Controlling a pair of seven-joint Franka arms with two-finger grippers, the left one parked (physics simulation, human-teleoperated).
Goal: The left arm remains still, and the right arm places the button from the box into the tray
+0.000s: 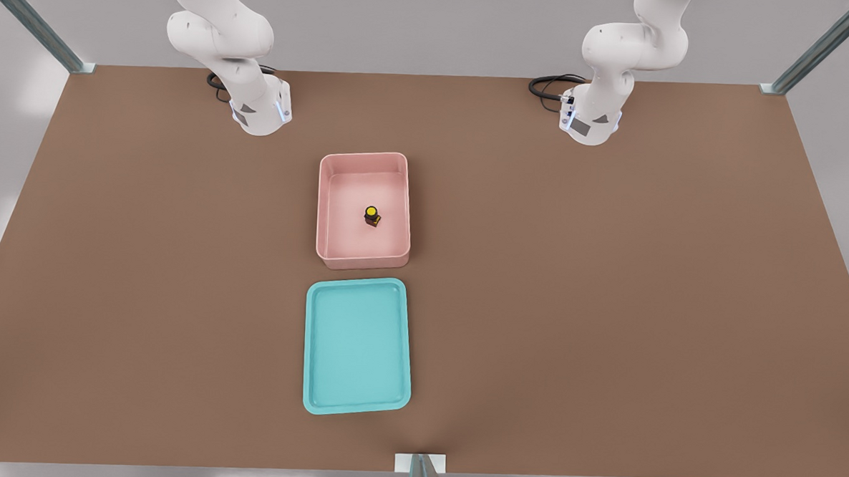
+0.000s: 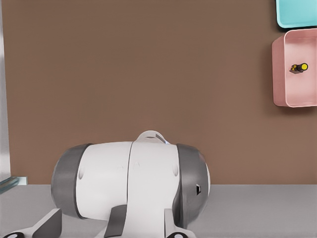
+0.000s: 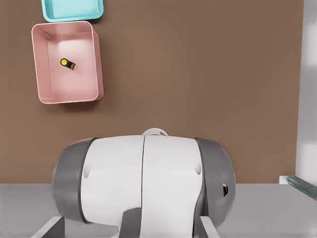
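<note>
End effector out of sight, button (image 1: 372,215) inside box (image 1: 365,164), tray (image 1: 355,405) beside it

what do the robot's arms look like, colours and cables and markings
Both arms are glossy white with rounded, bulbous joints. The right arm has a base with grey patches, small blue lights and a black cable coiled behind it; the left arm looks alike. The wrist views show a white link capped by grey bands. The working gripper is not in view.
</note>
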